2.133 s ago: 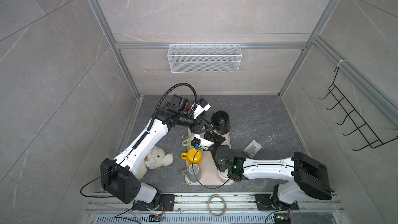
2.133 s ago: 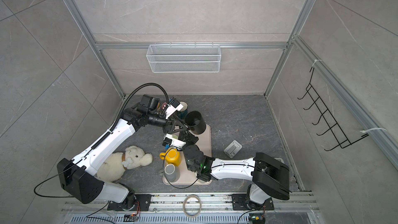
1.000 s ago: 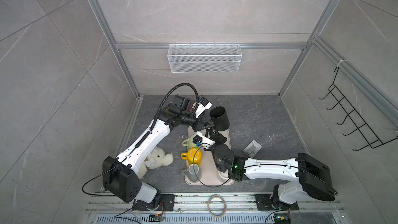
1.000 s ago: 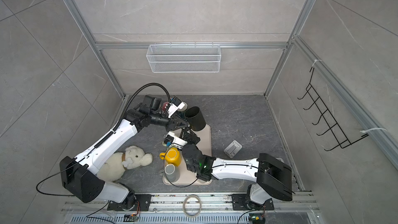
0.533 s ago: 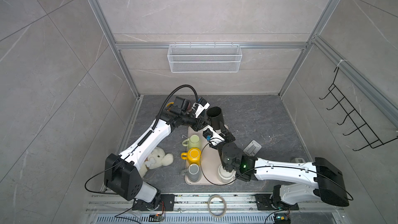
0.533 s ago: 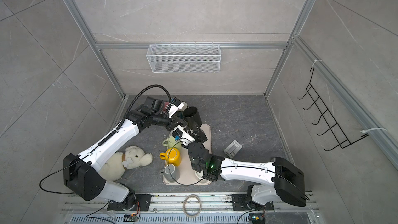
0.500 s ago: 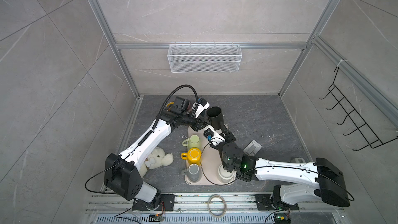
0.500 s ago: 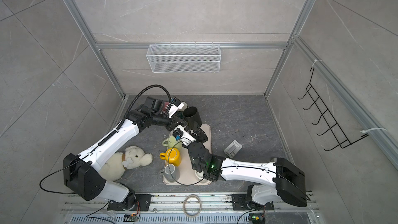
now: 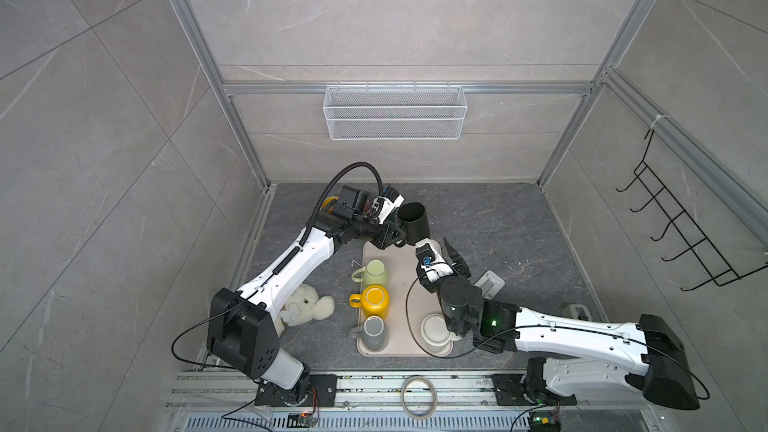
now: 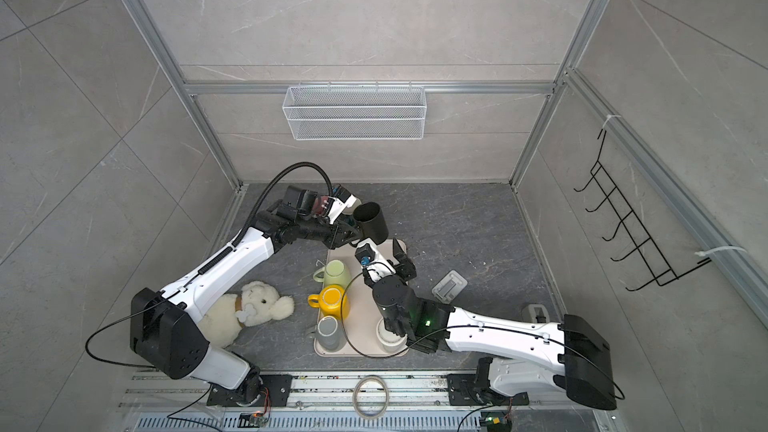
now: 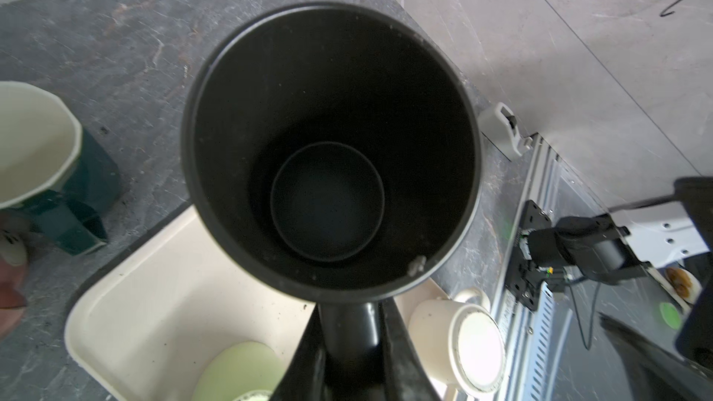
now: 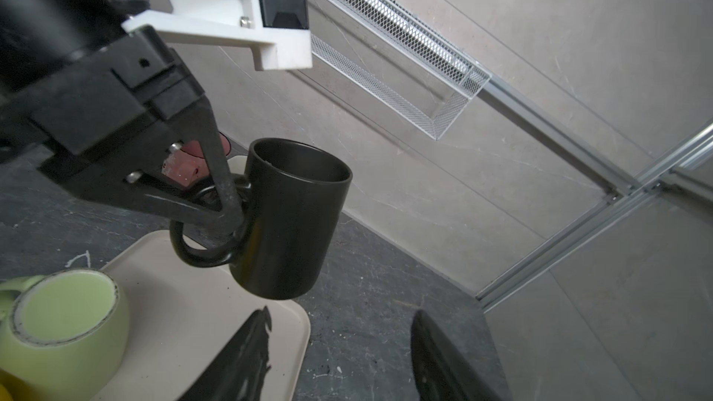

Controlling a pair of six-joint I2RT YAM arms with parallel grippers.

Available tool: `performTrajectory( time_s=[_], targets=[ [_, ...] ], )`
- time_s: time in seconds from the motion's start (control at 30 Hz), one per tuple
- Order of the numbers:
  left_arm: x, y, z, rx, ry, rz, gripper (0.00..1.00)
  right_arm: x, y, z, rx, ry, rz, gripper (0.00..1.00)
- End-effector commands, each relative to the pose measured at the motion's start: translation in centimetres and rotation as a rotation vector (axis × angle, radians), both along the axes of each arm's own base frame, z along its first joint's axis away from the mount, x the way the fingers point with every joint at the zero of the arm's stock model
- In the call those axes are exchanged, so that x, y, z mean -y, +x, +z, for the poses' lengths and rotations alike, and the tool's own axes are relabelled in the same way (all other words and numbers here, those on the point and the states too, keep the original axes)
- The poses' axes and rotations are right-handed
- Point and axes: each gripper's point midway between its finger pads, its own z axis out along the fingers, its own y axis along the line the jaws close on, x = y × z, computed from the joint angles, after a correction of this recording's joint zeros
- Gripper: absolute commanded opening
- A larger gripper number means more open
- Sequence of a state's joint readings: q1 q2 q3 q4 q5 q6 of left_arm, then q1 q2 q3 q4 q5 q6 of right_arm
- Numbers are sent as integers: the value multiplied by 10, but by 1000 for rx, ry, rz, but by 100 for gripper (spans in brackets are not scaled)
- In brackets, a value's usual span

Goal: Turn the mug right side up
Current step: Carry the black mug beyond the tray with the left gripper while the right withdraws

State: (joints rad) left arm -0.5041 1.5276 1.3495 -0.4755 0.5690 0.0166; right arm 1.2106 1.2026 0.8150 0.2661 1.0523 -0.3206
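The black mug (image 12: 289, 221) was held with its mouth up.
The left tool (image 12: 229, 210) was clamped on its handle, over the far end of the tray (image 12: 185, 302), maybe not touching it. The right tool (image 12: 339, 356) was near, jaws apart and empty.

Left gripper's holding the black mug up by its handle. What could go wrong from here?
The left gripper pinches only the glossy black mug's handle, so it could swivel or slip. It hangs over the beige tray's far corner; lowered there, it might land half off. The open right gripper nearby could bump it.
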Motion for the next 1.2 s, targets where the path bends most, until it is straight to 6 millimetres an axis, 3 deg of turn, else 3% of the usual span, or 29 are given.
performTrajectory(
  time_s=[0.0, 0.13, 0.3, 0.43, 0.57, 0.8, 1.17],
  targets=[
    [8, 24, 43, 161, -94, 42, 0, 14, -4, -11, -69, 78, -34, 66],
    [5, 45, 36, 193, -44, 153, 0, 17, -7, -16, -158, 198, 5, 69],
    [19, 63, 23, 280, 70, 224, 0, 20, -2, -27, -311, 364, 64, 70],
    [38, 75, 17, 288, 72, 244, 0, 5, 4, -37, -522, 507, 189, 73],
    [50, 90, 16, 282, 13, 292, 0, -13, 4, -32, -625, 594, 298, 74],
    [68, 114, 3, 324, 20, 359, 0, -23, 11, -38, -794, 780, 393, 74],
    [74, 154, -17, 406, 91, 512, 0, 0, 31, -51, -953, 1160, 476, 74]
  ],
)
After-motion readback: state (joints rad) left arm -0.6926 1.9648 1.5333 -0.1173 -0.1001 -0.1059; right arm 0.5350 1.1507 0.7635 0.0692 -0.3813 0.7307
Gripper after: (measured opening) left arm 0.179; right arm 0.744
